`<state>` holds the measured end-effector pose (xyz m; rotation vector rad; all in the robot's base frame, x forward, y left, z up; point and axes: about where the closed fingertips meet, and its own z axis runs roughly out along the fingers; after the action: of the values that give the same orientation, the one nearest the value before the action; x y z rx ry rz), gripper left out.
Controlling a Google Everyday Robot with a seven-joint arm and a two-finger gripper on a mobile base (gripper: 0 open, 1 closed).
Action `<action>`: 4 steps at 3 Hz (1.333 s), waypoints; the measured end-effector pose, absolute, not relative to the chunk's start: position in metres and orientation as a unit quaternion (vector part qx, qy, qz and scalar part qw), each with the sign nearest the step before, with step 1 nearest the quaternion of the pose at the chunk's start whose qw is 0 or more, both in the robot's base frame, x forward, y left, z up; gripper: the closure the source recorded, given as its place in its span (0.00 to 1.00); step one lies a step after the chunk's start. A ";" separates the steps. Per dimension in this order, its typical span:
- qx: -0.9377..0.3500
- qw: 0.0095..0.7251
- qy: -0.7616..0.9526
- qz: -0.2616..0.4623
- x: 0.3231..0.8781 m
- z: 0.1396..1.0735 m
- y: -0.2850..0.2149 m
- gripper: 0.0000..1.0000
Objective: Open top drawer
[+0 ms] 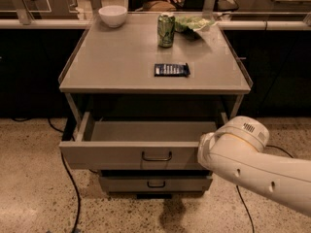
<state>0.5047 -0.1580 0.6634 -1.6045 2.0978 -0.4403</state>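
The top drawer [112,155] stands pulled out from under the grey table, and its empty inside shows from above. Its small dark loop handle [156,156] sits at the middle of the flat front panel, with nothing on it. My white arm [243,154] reaches in from the lower right, and its rounded joint covers the right end of the drawer front. My gripper does not show; it lies hidden behind or beyond that arm housing.
A narrower drawer [155,183] sits shut below. On the table top [112,72] are a white bowl [112,15], a green can [166,29], a dark packet [171,69] and a green bag [194,22]. A black cable [68,178] runs across the floor at left.
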 end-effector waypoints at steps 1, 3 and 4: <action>-0.582 0.228 0.765 -0.159 0.505 0.665 -0.160 1.00; -0.590 0.206 0.767 -0.147 0.487 0.665 -0.159 1.00; -0.594 0.200 0.766 -0.144 0.484 0.665 -0.158 1.00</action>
<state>0.4836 -0.1576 0.6653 -1.6595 2.1403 -0.4031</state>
